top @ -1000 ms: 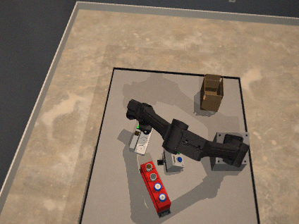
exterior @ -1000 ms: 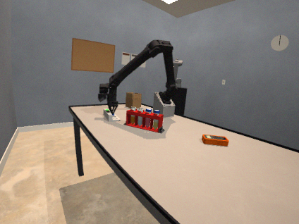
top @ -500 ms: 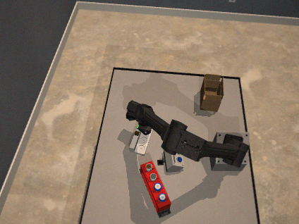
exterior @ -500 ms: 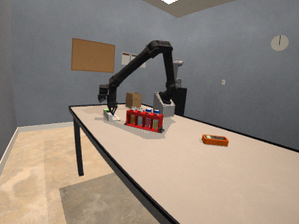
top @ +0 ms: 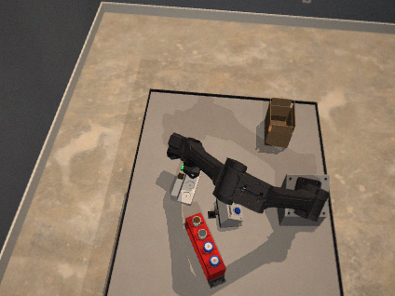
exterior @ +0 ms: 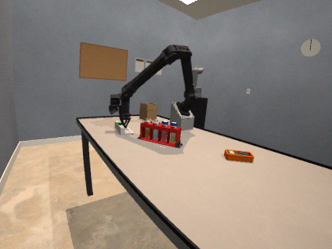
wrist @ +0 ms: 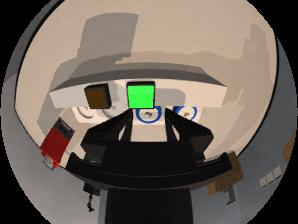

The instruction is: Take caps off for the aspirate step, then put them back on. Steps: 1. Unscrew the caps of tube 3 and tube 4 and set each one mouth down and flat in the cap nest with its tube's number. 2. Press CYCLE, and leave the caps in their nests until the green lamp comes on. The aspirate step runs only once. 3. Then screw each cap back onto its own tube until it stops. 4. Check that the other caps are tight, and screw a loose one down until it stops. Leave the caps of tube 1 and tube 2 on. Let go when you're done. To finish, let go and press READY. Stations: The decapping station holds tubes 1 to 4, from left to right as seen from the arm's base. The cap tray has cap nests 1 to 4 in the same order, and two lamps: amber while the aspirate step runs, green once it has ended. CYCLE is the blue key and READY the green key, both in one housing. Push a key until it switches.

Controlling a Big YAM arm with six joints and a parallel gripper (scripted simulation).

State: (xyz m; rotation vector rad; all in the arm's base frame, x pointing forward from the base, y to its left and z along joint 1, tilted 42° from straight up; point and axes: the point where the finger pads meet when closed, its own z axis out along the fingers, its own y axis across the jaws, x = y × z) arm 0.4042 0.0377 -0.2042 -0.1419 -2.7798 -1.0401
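Basically straddling tube 3's blue-rimmed cap (wrist: 148,114) with released jaws, right over nest 3 in the cap tray (top: 180,199) (exterior: 122,129) (wrist: 64,98), seemingly flat, mouth down, round axis upright.

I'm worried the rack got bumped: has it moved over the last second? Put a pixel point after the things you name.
No: in the top view, the rack (top: 200,251) (exterior: 160,128) (wrist: 56,144) keeps its place relative to the arm's base (top: 292,218) (exterior: 177,117).
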